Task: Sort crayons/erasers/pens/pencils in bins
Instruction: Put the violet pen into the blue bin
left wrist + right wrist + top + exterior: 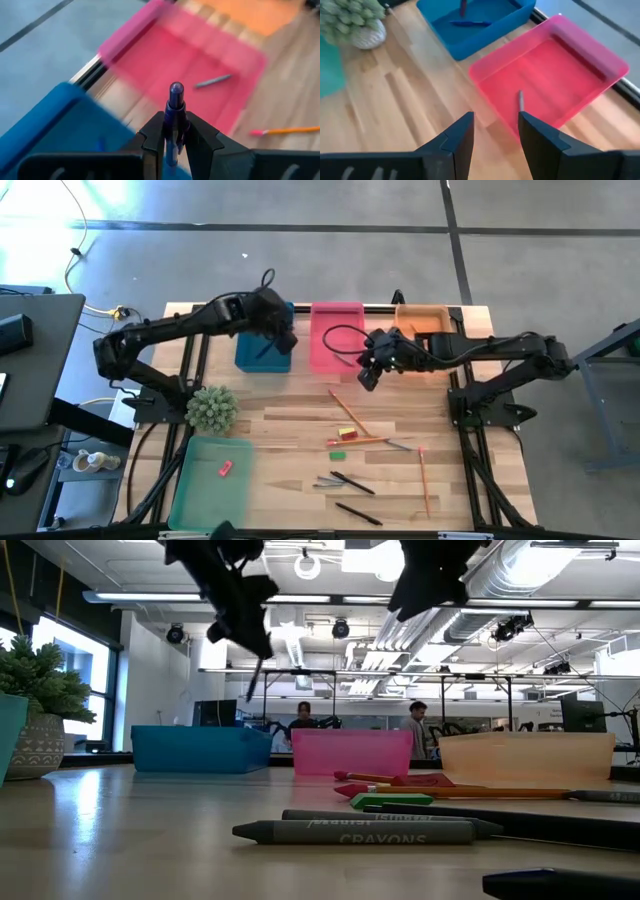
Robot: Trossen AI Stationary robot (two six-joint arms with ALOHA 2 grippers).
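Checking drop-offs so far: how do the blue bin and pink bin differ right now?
The blue bin holds a blue-purple pen lying flat; the pink bin holds one grey crayon. The left tool hangs over the blue bin, shut on another pen; the right tool is by the pink bin's edge, open and empty. Both are shallow rectangular trays, side by side at the table's far edge.

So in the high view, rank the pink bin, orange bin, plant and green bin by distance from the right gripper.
From the right gripper:
1. pink bin, just beside it, toward the left arm.
2. orange bin, at the back edge.
3. plant, left side.
4. green bin, front left corner.
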